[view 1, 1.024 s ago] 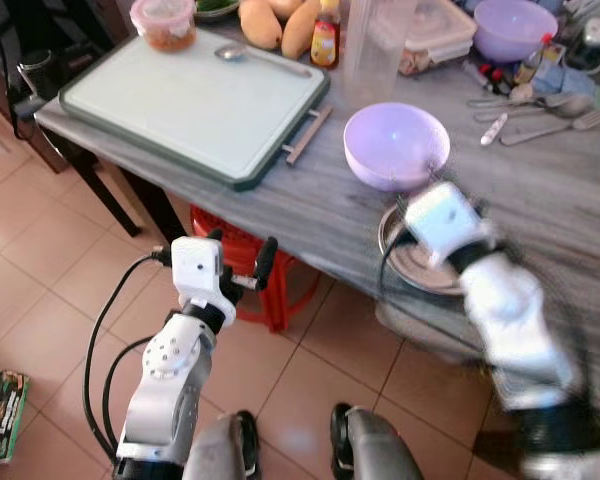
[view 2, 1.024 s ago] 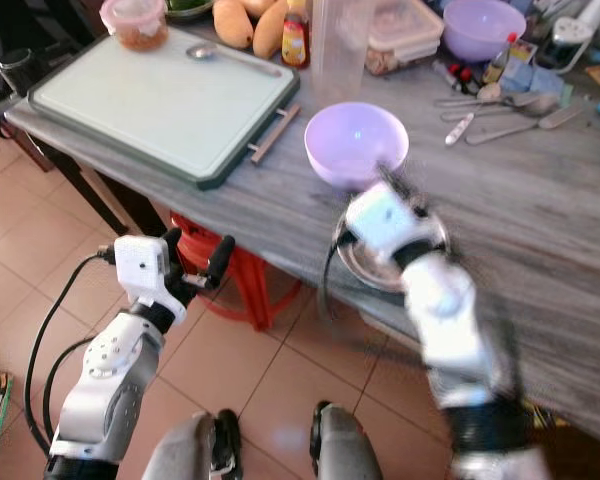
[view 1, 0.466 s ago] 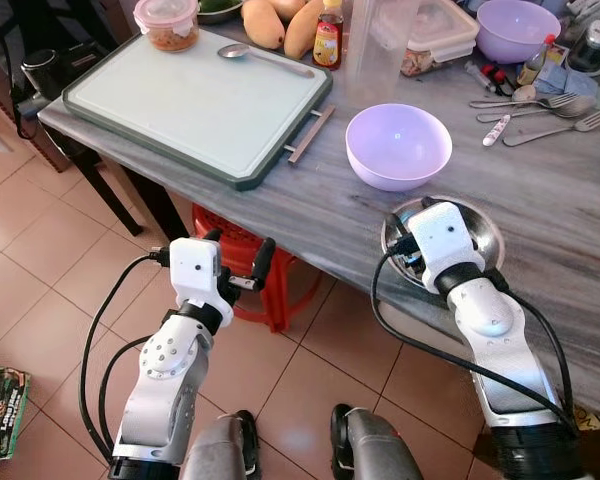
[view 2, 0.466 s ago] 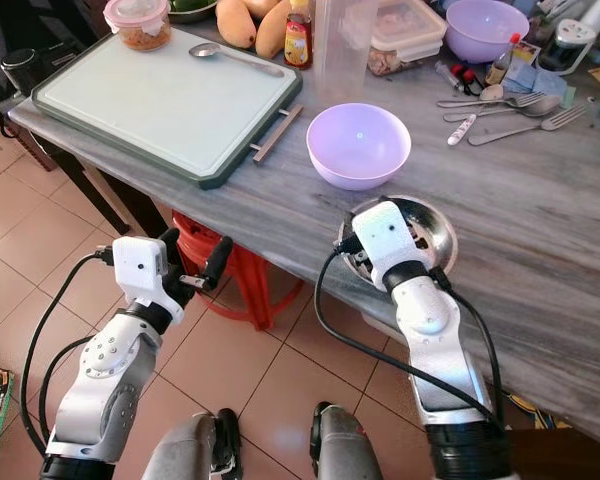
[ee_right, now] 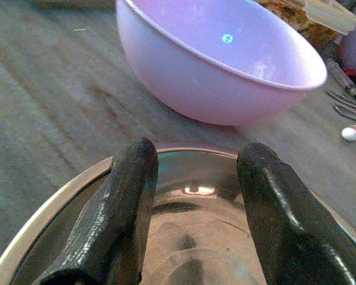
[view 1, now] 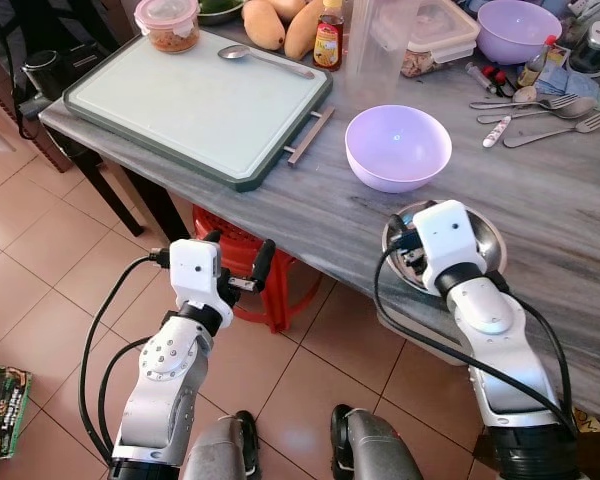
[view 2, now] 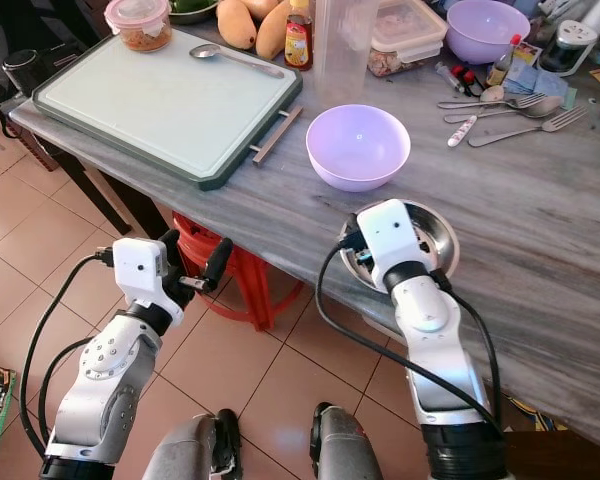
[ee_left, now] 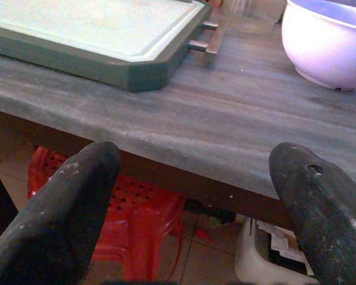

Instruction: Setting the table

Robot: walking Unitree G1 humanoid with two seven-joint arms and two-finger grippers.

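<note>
My right gripper (ee_right: pixel 193 237) hangs over the steel bowl (view 2: pixel 435 232), fingers apart, holding nothing, purple bowl (view 2: pixel 358 146) just beyond. Left gripper (ee_left: pixel 196 208) spread wide, idle in front of the table (view 1: pixel 310 210).

Grey table (view 1: pixel 310 205) carries a green tray (view 1: pixel 195 105), lilac bowl (view 1: pixel 398 146), steel bowl (view 1: pixel 480 232).

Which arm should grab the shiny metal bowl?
The right. Its gripper hangs open over the steel bowl, while the left gripper waits in front of the table edge.
</note>
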